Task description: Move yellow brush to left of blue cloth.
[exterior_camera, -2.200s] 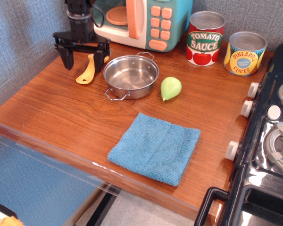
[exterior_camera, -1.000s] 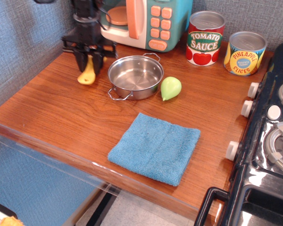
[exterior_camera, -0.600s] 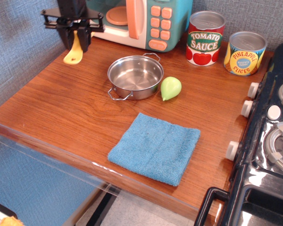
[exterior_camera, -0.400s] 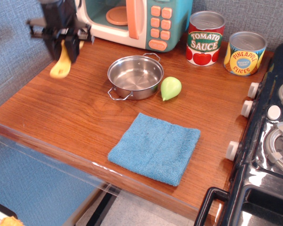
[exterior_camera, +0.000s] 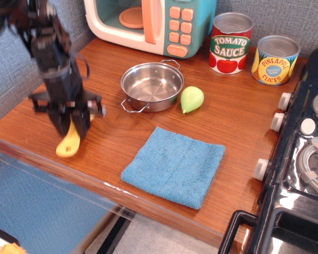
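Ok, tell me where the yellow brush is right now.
The yellow brush hangs in the gripper near the table's front-left edge, left of the blue cloth.

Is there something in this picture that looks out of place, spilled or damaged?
Nothing stands out. The gripper holds the yellow brush left of the blue cloth, which lies flat. The steel pot and both cans stand upright.

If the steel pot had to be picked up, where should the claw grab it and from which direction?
Judging by its shape, grip the steel pot at its thin rim, coming straight down from above. It sits upright and open, so one finger could go inside and one outside. The near wire handle is another option. The left rim looks safest, since the green pear toy sits close on the right.
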You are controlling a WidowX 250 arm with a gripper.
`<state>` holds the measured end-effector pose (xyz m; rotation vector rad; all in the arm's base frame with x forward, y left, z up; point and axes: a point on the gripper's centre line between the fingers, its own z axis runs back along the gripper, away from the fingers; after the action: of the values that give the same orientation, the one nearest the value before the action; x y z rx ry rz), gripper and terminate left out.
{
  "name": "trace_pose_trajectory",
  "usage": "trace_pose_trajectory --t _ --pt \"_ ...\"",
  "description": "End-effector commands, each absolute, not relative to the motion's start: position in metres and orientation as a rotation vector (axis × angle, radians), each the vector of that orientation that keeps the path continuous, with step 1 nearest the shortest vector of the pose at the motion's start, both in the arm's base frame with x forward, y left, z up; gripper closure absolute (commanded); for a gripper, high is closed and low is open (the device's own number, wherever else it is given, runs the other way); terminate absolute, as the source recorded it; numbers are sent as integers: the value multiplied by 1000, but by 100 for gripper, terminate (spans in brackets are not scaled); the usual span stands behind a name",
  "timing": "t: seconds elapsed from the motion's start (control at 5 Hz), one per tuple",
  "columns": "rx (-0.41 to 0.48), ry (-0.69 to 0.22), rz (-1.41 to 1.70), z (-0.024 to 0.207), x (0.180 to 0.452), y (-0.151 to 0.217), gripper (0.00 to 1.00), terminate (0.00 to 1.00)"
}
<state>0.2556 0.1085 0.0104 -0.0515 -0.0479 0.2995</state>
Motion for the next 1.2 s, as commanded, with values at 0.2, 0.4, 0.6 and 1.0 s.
trace_pose_trajectory --t 0.2,0.4,0.6,1.0 --pt "-22 -78 220 10 256 94 0 0" --pt "-25 -114 178 29 258 87 0 0" --pt "-38 -141 103 61 258 78 0 0" --pt "-33 -139 6 78 260 64 0 0"
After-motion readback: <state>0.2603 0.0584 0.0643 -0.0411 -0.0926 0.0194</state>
